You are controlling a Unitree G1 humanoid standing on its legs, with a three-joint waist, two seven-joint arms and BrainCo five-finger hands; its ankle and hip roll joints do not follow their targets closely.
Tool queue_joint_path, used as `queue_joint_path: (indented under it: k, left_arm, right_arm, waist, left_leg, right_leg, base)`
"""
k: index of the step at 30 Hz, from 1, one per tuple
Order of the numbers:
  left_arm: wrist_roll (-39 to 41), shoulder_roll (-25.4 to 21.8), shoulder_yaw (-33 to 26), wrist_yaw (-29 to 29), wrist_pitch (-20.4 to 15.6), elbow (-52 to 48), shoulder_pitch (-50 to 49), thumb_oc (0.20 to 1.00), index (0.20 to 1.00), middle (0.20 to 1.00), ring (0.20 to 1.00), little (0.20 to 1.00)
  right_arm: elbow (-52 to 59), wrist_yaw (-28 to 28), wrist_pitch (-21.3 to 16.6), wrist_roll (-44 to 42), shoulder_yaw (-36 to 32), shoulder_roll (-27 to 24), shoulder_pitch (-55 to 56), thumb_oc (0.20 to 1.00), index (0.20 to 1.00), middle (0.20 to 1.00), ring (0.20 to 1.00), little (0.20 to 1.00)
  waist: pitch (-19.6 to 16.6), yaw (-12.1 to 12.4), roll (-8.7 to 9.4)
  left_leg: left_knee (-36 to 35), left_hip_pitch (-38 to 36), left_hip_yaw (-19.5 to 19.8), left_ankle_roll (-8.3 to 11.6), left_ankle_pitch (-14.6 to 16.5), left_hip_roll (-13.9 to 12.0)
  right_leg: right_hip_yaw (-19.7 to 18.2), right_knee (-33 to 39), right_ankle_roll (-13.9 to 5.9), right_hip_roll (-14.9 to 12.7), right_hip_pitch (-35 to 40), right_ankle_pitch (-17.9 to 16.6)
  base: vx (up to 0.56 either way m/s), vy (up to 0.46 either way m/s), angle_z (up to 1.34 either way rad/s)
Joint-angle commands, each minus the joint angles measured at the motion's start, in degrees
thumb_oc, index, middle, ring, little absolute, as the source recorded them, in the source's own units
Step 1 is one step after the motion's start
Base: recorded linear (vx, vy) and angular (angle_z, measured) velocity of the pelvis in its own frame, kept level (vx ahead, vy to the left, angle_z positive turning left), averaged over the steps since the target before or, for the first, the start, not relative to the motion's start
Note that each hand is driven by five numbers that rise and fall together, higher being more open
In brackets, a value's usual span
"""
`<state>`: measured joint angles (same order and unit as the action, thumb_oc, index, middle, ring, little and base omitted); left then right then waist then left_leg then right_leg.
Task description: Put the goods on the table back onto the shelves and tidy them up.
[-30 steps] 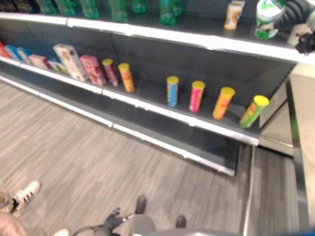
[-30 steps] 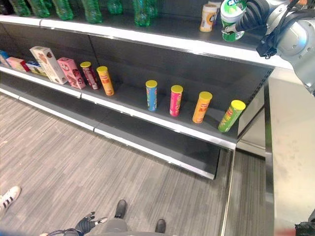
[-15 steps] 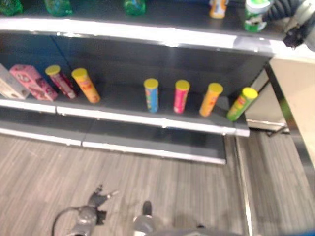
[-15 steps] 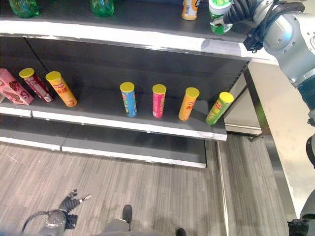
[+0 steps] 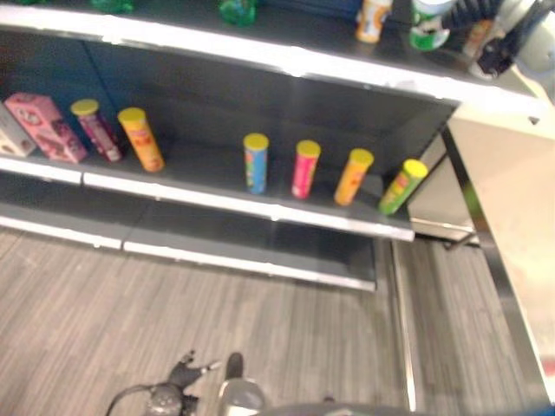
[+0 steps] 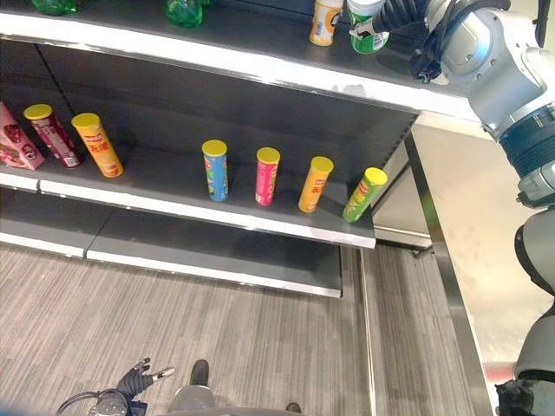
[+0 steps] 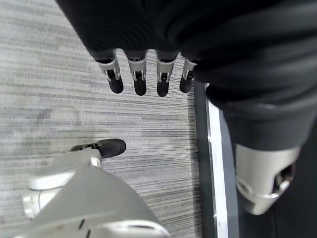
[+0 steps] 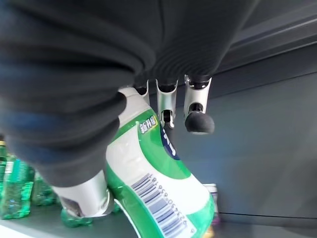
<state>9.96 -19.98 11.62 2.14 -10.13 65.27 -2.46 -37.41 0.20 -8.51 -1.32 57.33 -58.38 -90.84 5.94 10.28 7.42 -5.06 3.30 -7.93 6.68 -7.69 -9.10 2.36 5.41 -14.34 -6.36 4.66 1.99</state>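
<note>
My right hand (image 6: 397, 12) is shut on a green and white container (image 6: 364, 28) at the right end of the top shelf (image 6: 260, 65), just right of a cream and orange cup (image 6: 325, 21). In the right wrist view the fingers (image 8: 167, 101) curl over the container (image 8: 161, 191), and the thumb is pressed against its side. I cannot tell whether its base rests on the shelf. My left hand (image 6: 137, 380) hangs low over the floor with its fingers (image 7: 139, 79) straight and nothing in it.
On the middle shelf (image 6: 217, 212) stand blue (image 6: 214, 171), pink (image 6: 267, 176) and orange (image 6: 315, 184) tube cans. A green one (image 6: 364, 194) leans at the right end. More tubes (image 6: 97, 145) and a pink box (image 6: 10, 143) stand further left. Green bottles (image 6: 184, 10) line the top shelf. A beige table (image 6: 460, 260) runs along the right.
The camera has swung, so the shelves now sit more squarely across the view and a person's shoe has left it. My right hand still holds the container beside the cup.
</note>
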Motion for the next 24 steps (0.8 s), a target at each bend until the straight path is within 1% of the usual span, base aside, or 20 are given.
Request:
queue_joint_path:
  k: [1,7,12,13,14,17,24]
  left_arm:
    - [-1.20,-1.36,2.21,0.72,-0.84,1.10,3.39,1.000,1.000,1.000,1.000,1.000]
    - [-1.76,-1.05,1.80,0.75,-0.33,2.20,2.80,1.000,1.000,1.000,1.000,1.000]
    - [-1.44,-0.97,1.79,0.86,-0.42,2.02,2.92,1.000,1.000,1.000,1.000,1.000]
    - [-4.61,1.81,-1.40,-0.57,1.12,0.78,0.53,1.000,1.000,1.000,1.000,1.000]
    - [-4.34,1.48,-1.07,-0.40,0.86,-0.30,1.07,1.000,1.000,1.000,1.000,1.000]
    - [-3.47,1.34,-1.04,0.04,0.66,-1.50,1.45,1.000,1.000,1.000,1.000,1.000]
    - [-3.38,1.22,-1.51,0.26,0.56,-1.14,1.33,1.000,1.000,1.000,1.000,1.000]
  right_arm:
    - [-1.51,-1.33,-0.34,-4.11,-1.82,0.81,-4.96,0.200,0.200,0.200,0.200,0.200]
    - [-2.29,-1.39,-0.57,-5.71,-4.11,2.85,-2.94,0.200,0.200,0.200,0.200,0.200]
    - [-3.70,-1.43,-0.83,-6.65,-5.18,3.07,-1.92,0.200,0.200,0.200,0.200,0.200]
    - [5.61,0.36,-1.14,-15.99,-32.39,-18.27,35.71,0.200,0.200,0.200,0.200,0.200]
    - [5.43,-0.07,-0.97,-14.75,-31.68,-18.40,35.11,0.200,0.200,0.200,0.200,0.200]
    - [6.10,-0.32,-1.32,-14.65,-30.95,-18.09,33.99,0.200,0.200,0.200,0.200,0.200]
    - [7.60,-0.36,-1.64,-14.65,-29.32,-17.90,31.70,0.200,0.200,0.200,0.200,0.200]
  waist:
    - [-1.59,1.18,-0.17]
    - [-2.39,1.94,-0.87]
    - [-2.61,2.22,-1.33]
    - [-0.14,-3.55,-3.71]
    - [-0.57,-3.82,-3.76]
    - [-0.86,-3.99,-3.86]
    - [-1.41,-3.63,-3.70]
  left_leg:
    - [0.35,-4.74,-1.47,0.65,8.41,4.83]
    - [0.50,-5.45,-1.25,0.67,8.49,5.05]
    - [0.50,-5.53,-0.86,0.72,8.41,5.22]
    - [3.50,-3.71,-1.95,2.60,7.63,-0.15]
    - [2.88,-4.36,-2.31,2.54,7.57,0.00]
    - [2.13,-5.23,-2.58,2.36,7.55,0.22]
    - [1.36,-6.84,-3.59,1.98,7.98,0.73]
  right_leg:
    - [-1.20,-2.25,2.09,7.35,-1.70,1.95]
    - [0.09,-1.35,2.34,6.95,0.31,2.75]
    - [0.64,-1.53,2.43,6.66,0.85,3.24]
    - [4.20,-8.63,4.21,3.48,-2.67,6.09]
    - [4.43,-8.67,4.05,3.28,-2.63,5.95]
    - [4.29,-8.73,3.88,2.93,-2.47,5.74]
    - [3.66,-8.78,3.41,2.13,-2.37,5.20]
  base:
    - [0.02,-0.009,0.08]
    - [0.04,-0.013,0.09]
    - [0.02,-0.013,0.11]
    - [0.04,0.029,0.12]
    - [0.04,0.058,0.35]
    - [0.03,0.046,0.32]
    - [0.03,0.025,-0.24]
